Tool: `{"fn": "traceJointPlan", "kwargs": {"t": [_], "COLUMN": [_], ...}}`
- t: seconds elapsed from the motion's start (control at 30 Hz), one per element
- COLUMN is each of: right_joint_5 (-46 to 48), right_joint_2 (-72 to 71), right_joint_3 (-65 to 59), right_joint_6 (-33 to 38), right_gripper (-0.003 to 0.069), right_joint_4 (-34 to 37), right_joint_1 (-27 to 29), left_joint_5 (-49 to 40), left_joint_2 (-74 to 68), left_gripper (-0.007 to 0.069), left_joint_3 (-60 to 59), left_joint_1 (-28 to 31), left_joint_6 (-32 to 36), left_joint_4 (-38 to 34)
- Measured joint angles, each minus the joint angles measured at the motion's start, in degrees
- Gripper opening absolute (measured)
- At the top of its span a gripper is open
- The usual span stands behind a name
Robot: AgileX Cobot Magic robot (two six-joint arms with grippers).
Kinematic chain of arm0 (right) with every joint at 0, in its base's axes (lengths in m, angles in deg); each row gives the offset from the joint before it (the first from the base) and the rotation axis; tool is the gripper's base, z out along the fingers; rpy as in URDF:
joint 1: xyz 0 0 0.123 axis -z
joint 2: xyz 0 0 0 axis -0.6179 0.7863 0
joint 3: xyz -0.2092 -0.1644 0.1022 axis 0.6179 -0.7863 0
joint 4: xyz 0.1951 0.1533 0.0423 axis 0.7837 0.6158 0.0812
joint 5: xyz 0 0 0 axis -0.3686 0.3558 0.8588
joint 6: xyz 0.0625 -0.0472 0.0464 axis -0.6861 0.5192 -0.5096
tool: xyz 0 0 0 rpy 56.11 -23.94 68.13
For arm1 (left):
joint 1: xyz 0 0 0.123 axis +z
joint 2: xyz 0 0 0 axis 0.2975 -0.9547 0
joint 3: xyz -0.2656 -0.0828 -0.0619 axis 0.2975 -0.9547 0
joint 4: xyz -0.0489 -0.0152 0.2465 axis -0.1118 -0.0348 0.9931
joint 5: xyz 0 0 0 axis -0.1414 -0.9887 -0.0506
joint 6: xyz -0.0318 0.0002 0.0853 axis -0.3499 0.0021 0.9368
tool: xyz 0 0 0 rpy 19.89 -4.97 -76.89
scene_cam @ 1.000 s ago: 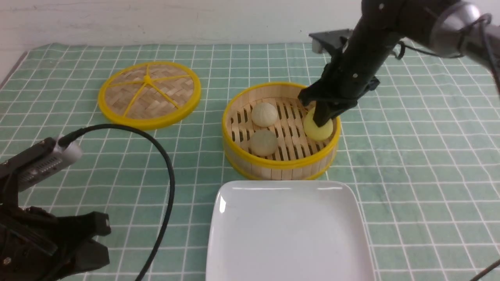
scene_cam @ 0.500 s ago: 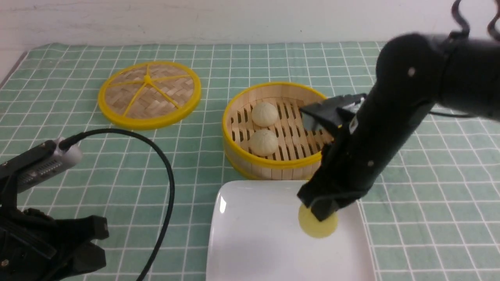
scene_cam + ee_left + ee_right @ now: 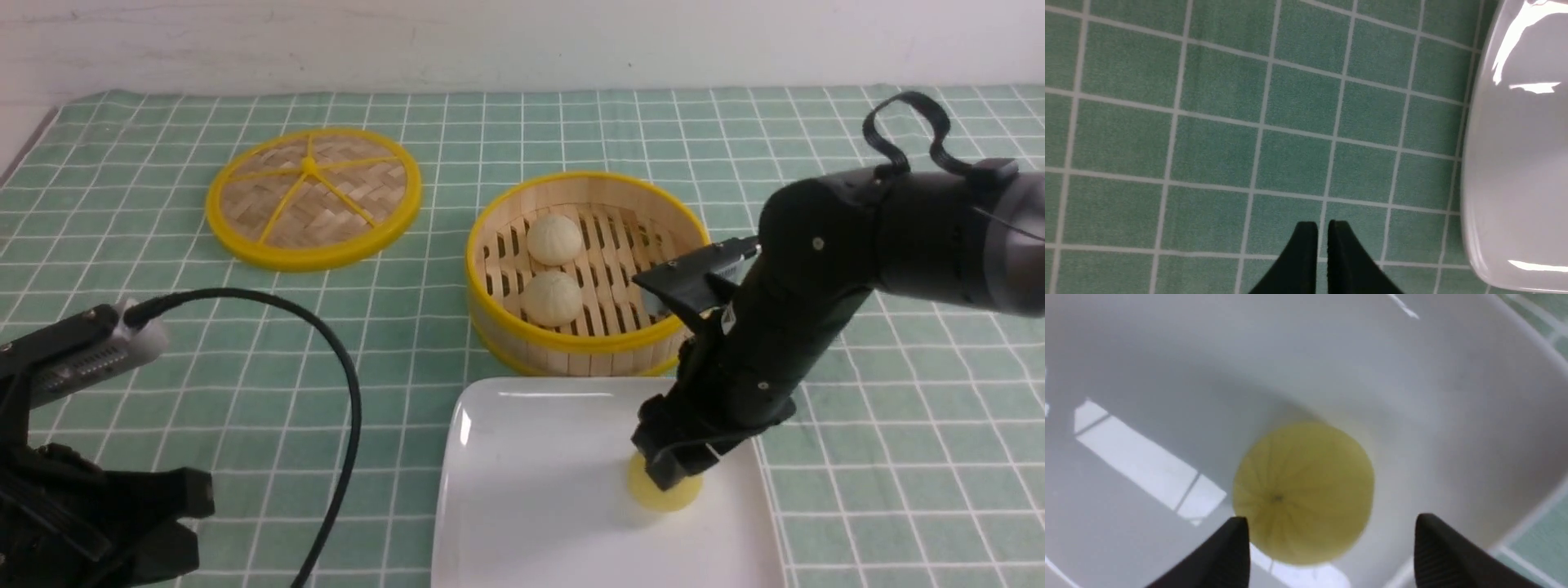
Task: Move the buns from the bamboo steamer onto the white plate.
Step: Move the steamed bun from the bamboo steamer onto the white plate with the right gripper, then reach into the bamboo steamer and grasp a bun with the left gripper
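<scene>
Biggest of all: a green cloth (image 3: 898, 457) with white lines, spread over the whole table.

Next, the white plate (image 3: 531, 490), near the front, right in front of the steamer (image 3: 571, 347) and very close to it.

Off to the left and further back, well apart from both, a flat lid (image 3: 313, 198) with yellow spokes, lying on the cloth.

Then the right gripper (image 3: 1331, 520), low over the right part of the plate. Jaws spread wide, one on each side of the yellow bun (image 3: 665, 500). Looks let go, with the bun sitting on the plate by itself, near the right edge.

Down at the left, the left gripper (image 3: 1323, 224), hanging over bare cloth well to the left of the plate. Jaws almost pressed together, only a thin slit between them, nothing held.

Smallest: the back white bun (image 3: 554, 238) and the front white bun (image 3: 551, 297), both in the left half of the steamer, near each other but not touching.

How far along: one bun of three on the plate, so about a third done. Left to do: lift the right gripper away, go back to the steamer, pick up each white bun in turn and set it on the plate. Lots of room there for both.

No words, brand or label to read anywhere.
</scene>
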Motion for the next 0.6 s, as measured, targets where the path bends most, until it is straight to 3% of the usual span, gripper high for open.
{"fn": "traceJointPlan", "kwargs": {"t": [0.07, 0.17, 0.37, 0.43, 0.53, 0.6], "right_joint_5": [6.5, 14.1, 16.1, 16.2, 16.3, 16.7], "right_joint_2": [-0.5, -2.5, -10.7, -14.9, -20.5, -28.6], "right_joint_3": [3.0, 8.2, 9.2, 8.2, 6.1, 2.0], "right_joint_6": [-2.2, -5.1, -6.7, -6.7, -6.7, -6.7], "right_gripper": [0.0520, 0.0433, 0.0074, -0.0001, -0.0014, -0.0014], "right_joint_4": [-3.4, -10.6, -14.3, -14.3, -14.3, -14.3], "right_joint_1": [0.8, 2.2, 2.7, 2.7, 2.7, 2.7], "left_joint_5": [0.0, 0.2, 3.7, 4.5, 5.2, 4.7], "left_joint_2": [0.0, 0.0, 0.0, 0.0, 0.0, -0.8], "left_gripper": [0.0072, 0.0076, 0.0105, 0.0141, 0.0190, 0.0268], "left_joint_3": [0.0, 0.0, 0.0, 0.0, 0.2, 2.8], "left_joint_1": [0.0, 0.0, 0.0, 0.0, 0.0, 0.0], "left_joint_6": [0.0, 0.0, 0.0, 0.0, 0.0, 0.1], "left_joint_4": [0.7, 0.8, 0.4, 0.1, -0.9, -3.1]}}
